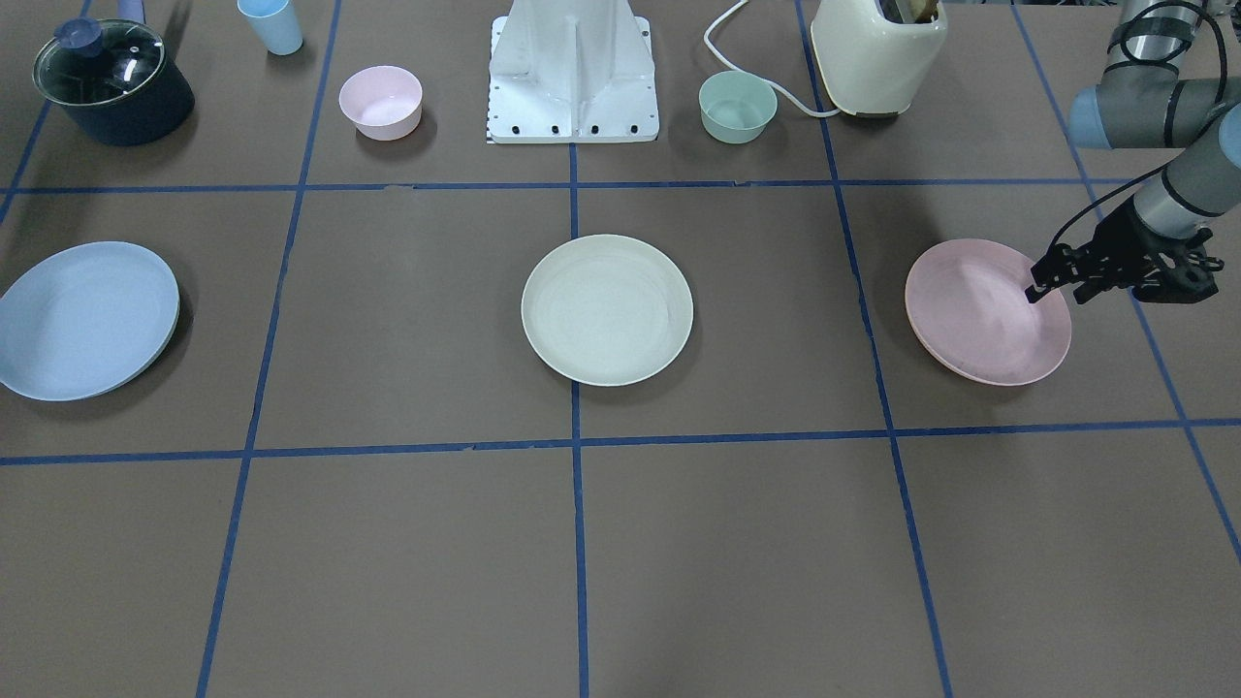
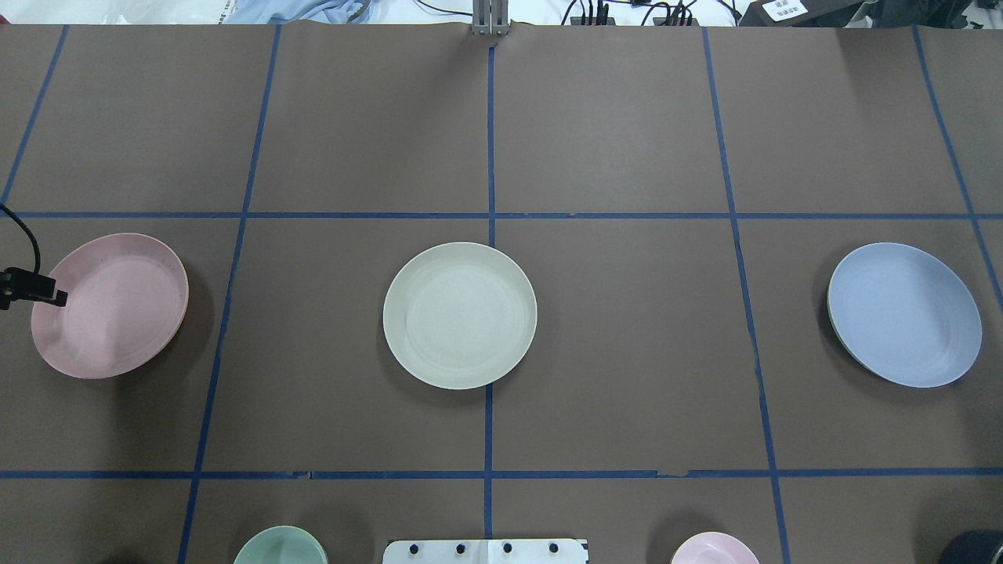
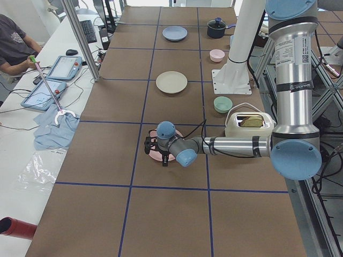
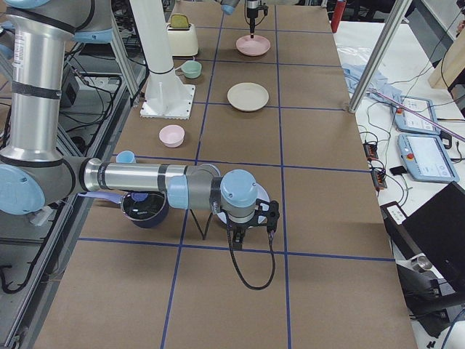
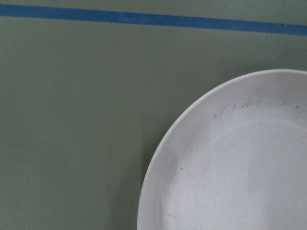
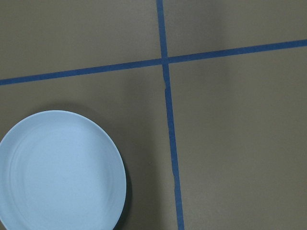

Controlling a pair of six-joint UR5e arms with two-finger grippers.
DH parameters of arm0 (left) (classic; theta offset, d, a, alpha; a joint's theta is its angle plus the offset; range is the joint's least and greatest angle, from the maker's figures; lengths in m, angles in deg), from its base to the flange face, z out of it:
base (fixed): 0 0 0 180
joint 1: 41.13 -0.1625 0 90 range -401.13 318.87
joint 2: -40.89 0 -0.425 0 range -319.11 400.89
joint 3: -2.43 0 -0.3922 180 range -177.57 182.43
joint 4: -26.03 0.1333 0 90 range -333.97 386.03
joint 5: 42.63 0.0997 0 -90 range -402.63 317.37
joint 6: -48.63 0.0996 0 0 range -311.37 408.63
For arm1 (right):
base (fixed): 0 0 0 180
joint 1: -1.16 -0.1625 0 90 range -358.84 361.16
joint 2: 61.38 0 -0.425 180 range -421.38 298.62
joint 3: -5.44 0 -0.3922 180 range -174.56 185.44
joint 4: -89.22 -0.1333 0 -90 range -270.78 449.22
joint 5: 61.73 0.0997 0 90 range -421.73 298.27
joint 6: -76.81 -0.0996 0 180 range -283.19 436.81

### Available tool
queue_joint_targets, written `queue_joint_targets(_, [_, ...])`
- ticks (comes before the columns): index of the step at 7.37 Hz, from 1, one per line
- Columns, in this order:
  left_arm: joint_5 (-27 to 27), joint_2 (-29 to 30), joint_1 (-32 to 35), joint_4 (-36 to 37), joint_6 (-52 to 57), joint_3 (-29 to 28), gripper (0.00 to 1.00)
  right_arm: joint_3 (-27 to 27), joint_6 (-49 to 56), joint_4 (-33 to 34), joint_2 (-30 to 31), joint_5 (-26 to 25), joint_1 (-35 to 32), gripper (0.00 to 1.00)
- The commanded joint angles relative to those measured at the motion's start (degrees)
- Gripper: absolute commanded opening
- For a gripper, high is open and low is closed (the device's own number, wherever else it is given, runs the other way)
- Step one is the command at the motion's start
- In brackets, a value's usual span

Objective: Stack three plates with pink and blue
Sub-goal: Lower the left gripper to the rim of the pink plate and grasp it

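Three plates lie in a row on the brown table. The pale pink plate (image 1: 979,315) (image 2: 117,313) is on my left, the cream-white plate (image 1: 607,310) (image 2: 460,315) in the middle, and the light blue plate (image 1: 82,320) (image 2: 905,313) on my right. My left gripper (image 1: 1057,291) (image 2: 31,291) is low at the pink plate's outer rim and looks open, with one finger over the plate's inside. The left wrist view shows that rim (image 5: 240,167) close up. My right gripper (image 4: 253,222) hovers by the blue plate (image 6: 57,172). It is open.
Along the robot's side stand a dark lidded pot (image 1: 111,82), a blue cup (image 1: 271,24), a small pink bowl (image 1: 380,102), the white robot base (image 1: 574,73), a small green bowl (image 1: 737,107) and a cream toaster (image 1: 877,53). An operator (image 3: 13,45) sits beyond the table.
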Motion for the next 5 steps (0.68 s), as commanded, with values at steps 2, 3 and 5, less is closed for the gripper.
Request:
queue_joint_targets(2, [0.0, 0.2, -0.7, 0.1, 0.3, -0.5, 0.53, -0.1, 0.0, 0.0, 0.0, 0.0, 0.1, 1.00])
queue_joint_targets(3, [0.1, 0.1, -0.7, 0.2, 0.4, -0.6, 0.44, -0.1, 0.0, 0.0, -0.1, 0.0, 0.1, 1.00])
queue_joint_targets(5, [0.1, 0.0, -0.7, 0.2, 0.4, -1.0, 0.42, 0.0, 0.0, 0.0, -0.1, 0.0, 0.1, 1.00])
